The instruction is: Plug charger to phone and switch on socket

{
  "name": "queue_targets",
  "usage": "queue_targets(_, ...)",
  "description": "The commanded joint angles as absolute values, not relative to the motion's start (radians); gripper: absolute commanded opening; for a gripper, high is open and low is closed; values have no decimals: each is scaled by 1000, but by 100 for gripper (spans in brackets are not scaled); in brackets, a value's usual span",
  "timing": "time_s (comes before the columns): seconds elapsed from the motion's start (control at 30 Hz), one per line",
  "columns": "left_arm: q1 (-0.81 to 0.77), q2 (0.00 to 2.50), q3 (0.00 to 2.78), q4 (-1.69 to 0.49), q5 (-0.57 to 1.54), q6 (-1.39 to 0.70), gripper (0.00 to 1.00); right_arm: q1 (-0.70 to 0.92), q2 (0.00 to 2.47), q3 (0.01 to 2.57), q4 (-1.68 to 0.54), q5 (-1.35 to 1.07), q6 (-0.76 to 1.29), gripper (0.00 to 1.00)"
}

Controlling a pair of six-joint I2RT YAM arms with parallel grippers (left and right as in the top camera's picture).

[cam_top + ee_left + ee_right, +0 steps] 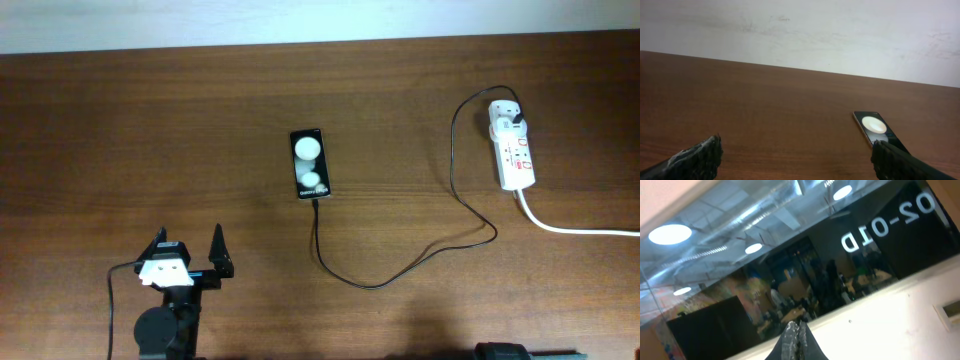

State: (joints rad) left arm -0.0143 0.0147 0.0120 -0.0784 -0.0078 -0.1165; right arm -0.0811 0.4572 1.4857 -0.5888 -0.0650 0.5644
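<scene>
My left gripper (189,242) sits fully spread, empty, over the brown wooden table (120,130). The right gripper (795,332), closed on nothing, faces glass (790,255) lettered "02-01D" reversed. The thin black charger cable (370,283) meets the glossy black phone (309,164); I judge it plugged. Next comes opening the right gripper.

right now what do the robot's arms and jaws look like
The left arm is black, with a white block at the wrist and a thin black cable looping beside it; its jaws are two black tapered prongs, scuffed greyish in the wrist view. Of the right arm only dark, narrow jaws with worn grey edges show.
</scene>
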Motion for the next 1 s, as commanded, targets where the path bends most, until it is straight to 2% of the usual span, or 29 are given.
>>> queue_targets(0.0,-10,10,9,-83,-15,-121,99,-72,387,1423,-551,-67,558,4)
queue_targets(0.2,-10,10,9,-84,-15,-116,99,-72,300,1325,-481,-67,558,4)
queue_targets(0.4,-10,10,9,-84,-14,9,99,-72,300,1312,-470,-67,558,4)
queue_targets(0.97,-10,10,9,-84,-15,9,99,-72,300,1312,-459,-106,558,4)
